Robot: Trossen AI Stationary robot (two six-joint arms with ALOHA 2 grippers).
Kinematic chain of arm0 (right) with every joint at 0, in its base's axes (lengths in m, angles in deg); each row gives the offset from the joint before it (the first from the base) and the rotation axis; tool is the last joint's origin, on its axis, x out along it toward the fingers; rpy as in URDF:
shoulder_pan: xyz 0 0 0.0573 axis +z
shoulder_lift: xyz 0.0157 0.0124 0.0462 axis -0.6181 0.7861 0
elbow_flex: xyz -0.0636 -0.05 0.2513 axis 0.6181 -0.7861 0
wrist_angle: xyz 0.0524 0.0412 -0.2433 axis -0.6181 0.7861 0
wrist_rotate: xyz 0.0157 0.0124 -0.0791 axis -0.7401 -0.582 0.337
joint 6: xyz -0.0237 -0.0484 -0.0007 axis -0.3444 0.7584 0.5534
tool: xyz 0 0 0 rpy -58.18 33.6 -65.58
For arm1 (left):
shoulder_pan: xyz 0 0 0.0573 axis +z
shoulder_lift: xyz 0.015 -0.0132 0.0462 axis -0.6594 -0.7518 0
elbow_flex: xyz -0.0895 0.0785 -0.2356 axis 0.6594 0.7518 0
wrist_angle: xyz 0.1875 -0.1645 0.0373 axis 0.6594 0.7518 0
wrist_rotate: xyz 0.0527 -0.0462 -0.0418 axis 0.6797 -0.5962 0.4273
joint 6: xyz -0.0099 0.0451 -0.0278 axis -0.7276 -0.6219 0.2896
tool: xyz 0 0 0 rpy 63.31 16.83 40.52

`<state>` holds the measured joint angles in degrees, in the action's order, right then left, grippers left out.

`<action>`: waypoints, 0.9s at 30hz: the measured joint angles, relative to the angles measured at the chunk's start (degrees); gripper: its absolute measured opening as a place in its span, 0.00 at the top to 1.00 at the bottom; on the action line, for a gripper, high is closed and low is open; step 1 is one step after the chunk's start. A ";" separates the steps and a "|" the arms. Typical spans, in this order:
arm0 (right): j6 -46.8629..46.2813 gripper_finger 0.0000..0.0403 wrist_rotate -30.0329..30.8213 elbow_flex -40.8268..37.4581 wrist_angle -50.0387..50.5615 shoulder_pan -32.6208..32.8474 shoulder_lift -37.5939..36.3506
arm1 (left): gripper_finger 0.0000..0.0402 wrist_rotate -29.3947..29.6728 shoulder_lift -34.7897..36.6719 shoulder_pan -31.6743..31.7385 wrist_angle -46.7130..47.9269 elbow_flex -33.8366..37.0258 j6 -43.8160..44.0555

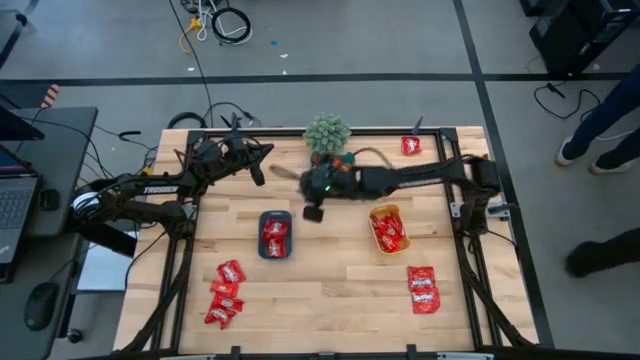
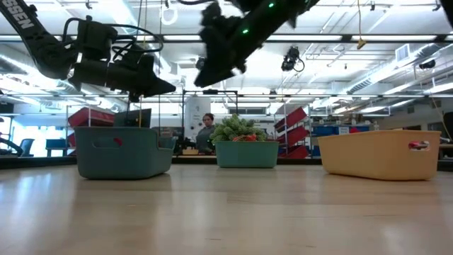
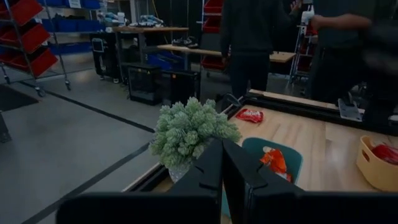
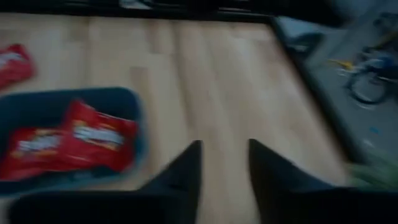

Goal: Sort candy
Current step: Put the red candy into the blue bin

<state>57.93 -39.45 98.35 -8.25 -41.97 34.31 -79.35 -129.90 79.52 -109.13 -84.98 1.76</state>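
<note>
Red candy packets lie in a blue tray (image 1: 275,236) and show there in the right wrist view (image 4: 68,140). More candy fills a yellow tray (image 1: 388,229), and an orange packet (image 3: 273,160) lies in a teal tray (image 3: 292,155) beside the plant. Loose red candy lies near the left front (image 1: 225,293), the right front (image 1: 423,290) and the far right corner (image 1: 410,145). My right gripper (image 4: 224,155) hangs open above the table, just beyond the blue tray's far right corner, with nothing between its fingers. My left gripper (image 3: 222,168) is shut and empty, held level at the far left.
A small green potted plant (image 1: 327,132) stands at the table's far edge, in the middle. A black frame (image 1: 470,200) runs round the table. People stand beyond the right edge. Bare wood lies between the trays and the front edge.
</note>
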 joint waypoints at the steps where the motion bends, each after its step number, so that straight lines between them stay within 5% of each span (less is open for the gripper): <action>1: 0.43 0.80 0.82 -0.69 0.89 -0.95 -1.52 | 0.97 -0.02 0.00 0.00 0.29 0.00 0.00; 4: 2.17 0.96 1.95 -4.13 1.57 -4.20 -6.03 | 0.97 -0.04 0.00 0.00 0.75 0.00 -0.03; 14: -6.11 1.00 2.18 -26.38 -2.00 -21.27 -20.36 | 0.97 -0.04 0.02 0.00 1.26 0.00 -0.13; 21: -12.95 0.95 2.06 -38.82 -10.74 -33.19 -22.02 | 0.97 -0.02 0.00 0.00 1.16 0.00 1.16; 27: -17.36 0.79 1.98 -41.99 -10.54 -39.98 -18.54 | 0.97 -0.03 0.00 0.00 1.20 0.00 1.30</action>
<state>40.57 -37.47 56.36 -18.79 -81.95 15.77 -79.38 -129.90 79.52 -107.93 -84.98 3.06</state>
